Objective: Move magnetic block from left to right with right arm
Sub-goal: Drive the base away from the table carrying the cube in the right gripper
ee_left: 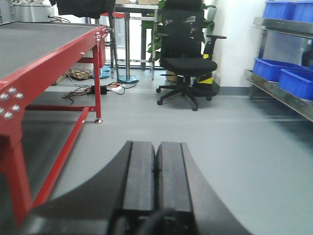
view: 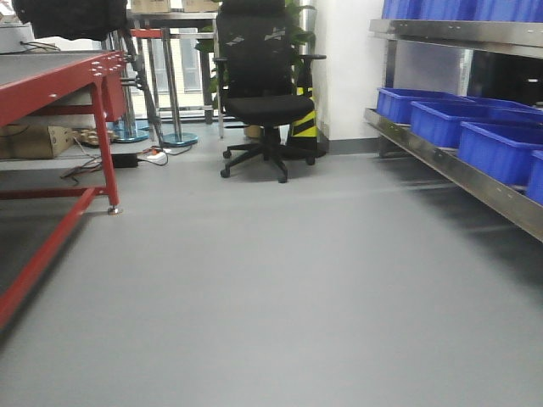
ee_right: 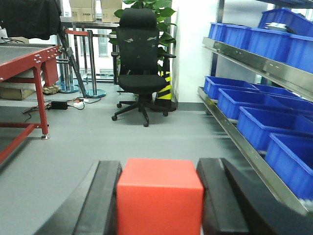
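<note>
Front view: one black chair upper centre, one red table upper left. Left wrist view: the left gripper sits bottom centre, fully closed, holding nothing. Right wrist view: the right gripper clamps one red block from both sides, bottom centre.

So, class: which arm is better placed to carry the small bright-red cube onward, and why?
Right. The right tool grips the matte bright-red cube on both sides; the left tool is shut on nothing.
</note>
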